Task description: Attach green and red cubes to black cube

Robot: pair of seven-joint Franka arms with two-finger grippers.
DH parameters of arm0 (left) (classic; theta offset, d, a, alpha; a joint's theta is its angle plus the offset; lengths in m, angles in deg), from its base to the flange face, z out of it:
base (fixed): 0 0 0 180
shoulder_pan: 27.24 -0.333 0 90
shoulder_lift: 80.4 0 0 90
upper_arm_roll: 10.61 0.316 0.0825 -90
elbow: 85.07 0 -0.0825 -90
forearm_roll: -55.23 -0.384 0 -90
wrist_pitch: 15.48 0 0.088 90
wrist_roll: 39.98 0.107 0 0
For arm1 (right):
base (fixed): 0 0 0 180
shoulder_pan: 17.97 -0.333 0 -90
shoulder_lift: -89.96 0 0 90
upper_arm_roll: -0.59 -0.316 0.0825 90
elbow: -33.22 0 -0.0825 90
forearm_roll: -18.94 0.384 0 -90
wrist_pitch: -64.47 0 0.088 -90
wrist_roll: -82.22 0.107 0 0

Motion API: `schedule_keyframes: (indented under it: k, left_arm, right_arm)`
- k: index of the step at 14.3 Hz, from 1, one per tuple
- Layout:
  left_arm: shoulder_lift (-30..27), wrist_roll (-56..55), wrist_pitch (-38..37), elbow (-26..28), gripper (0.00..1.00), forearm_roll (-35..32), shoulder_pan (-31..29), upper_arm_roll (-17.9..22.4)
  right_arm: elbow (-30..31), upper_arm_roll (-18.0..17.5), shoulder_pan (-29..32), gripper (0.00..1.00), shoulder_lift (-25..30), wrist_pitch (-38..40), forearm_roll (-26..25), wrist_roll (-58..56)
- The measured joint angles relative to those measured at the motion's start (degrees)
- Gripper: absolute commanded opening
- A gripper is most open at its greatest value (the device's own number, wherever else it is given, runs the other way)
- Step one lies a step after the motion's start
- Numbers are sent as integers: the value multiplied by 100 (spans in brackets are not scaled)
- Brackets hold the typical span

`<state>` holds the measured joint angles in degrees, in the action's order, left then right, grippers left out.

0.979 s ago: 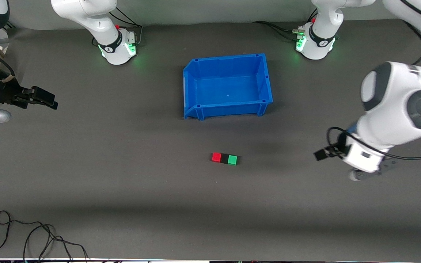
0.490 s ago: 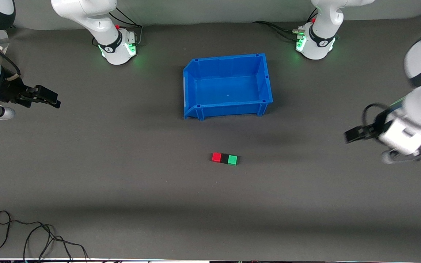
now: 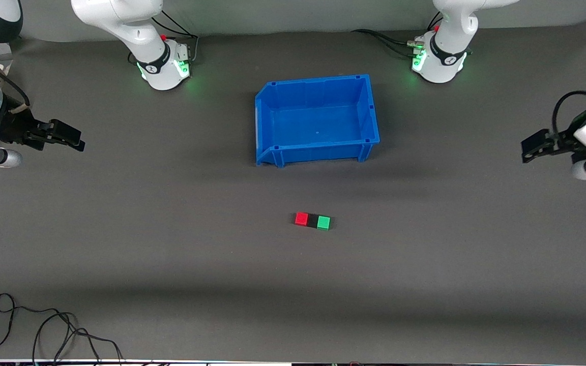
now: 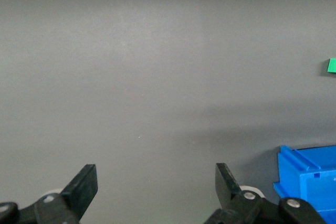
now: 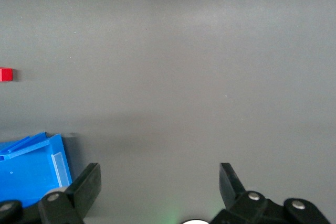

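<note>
The red cube (image 3: 301,219), the black cube (image 3: 313,220) and the green cube (image 3: 323,222) lie in one touching row on the grey table, nearer to the front camera than the blue bin (image 3: 316,152), with the black one in the middle. My left gripper (image 3: 527,147) is open and empty, up in the air over the left arm's end of the table. My right gripper (image 3: 75,141) is open and empty over the right arm's end. The green cube shows at the edge of the left wrist view (image 4: 331,65). The red cube shows at the edge of the right wrist view (image 5: 6,74).
The blue bin holds nothing and stands between the cube row and the arm bases; its corner shows in both wrist views (image 4: 310,177) (image 5: 31,166). A black cable (image 3: 44,325) lies coiled at the table's front corner on the right arm's end.
My left arm has swung away from the cubes toward its own end of the table and risen. The right gripper has barely shifted. The cubes have not moved.
</note>
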<state>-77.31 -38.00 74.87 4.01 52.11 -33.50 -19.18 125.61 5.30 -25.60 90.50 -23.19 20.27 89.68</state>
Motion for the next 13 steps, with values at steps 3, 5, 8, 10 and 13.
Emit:
schedule_keyframes:
  k: [3,5,8,10,13]
  left_arm:
    - [-77,35,-248,-67,100,11,-86,1]
    - [-102,12,-291,-124,100,23,-92,3]
    - [-105,11,-292,-128,100,27,-123,15]
    - [-84,11,-289,-121,100,32,-189,23]
    - [23,11,-199,-112,100,35,-228,30]
  right_arm:
    - [1,0,0,100,0,0,0,0]
    - [1,0,0,100,0,0,0,0]
    - [1,0,0,100,0,0,0,0]
    - [1,-1,0,100,0,0,0,0]
    - [1,-4,0,100,0,0,0,0]
